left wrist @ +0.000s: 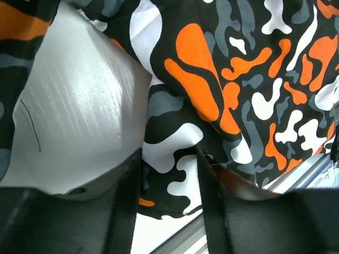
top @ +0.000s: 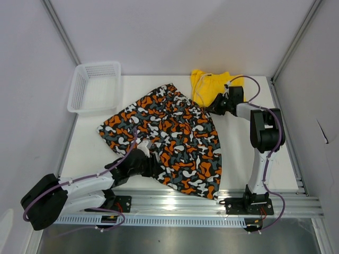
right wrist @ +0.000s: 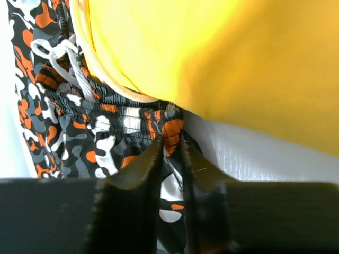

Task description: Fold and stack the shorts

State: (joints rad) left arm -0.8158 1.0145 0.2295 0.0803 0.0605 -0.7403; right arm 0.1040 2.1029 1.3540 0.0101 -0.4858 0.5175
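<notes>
The patterned shorts [top: 175, 132] lie spread flat across the middle of the table. The yellow shorts [top: 209, 84] sit folded at the back right, touching the patterned waistband. My left gripper [top: 144, 154] is at the near-left hem. In the left wrist view the left gripper [left wrist: 168, 151] has its jaws apart, and the hem of the patterned shorts [left wrist: 212, 79] lies flat between them. My right gripper [top: 214, 108] is at the far-right waistband corner. In the right wrist view the right gripper [right wrist: 172, 140] pinches the gathered waistband of the patterned shorts [right wrist: 106, 137], just below the yellow shorts [right wrist: 212, 53].
A white mesh basket [top: 79, 90] stands at the back left corner, off the patterned shorts. The white table [top: 90, 153] shows bare to the left. A metal rail [top: 175, 198] runs along the near edge, close to the near hem. Grey walls enclose the sides.
</notes>
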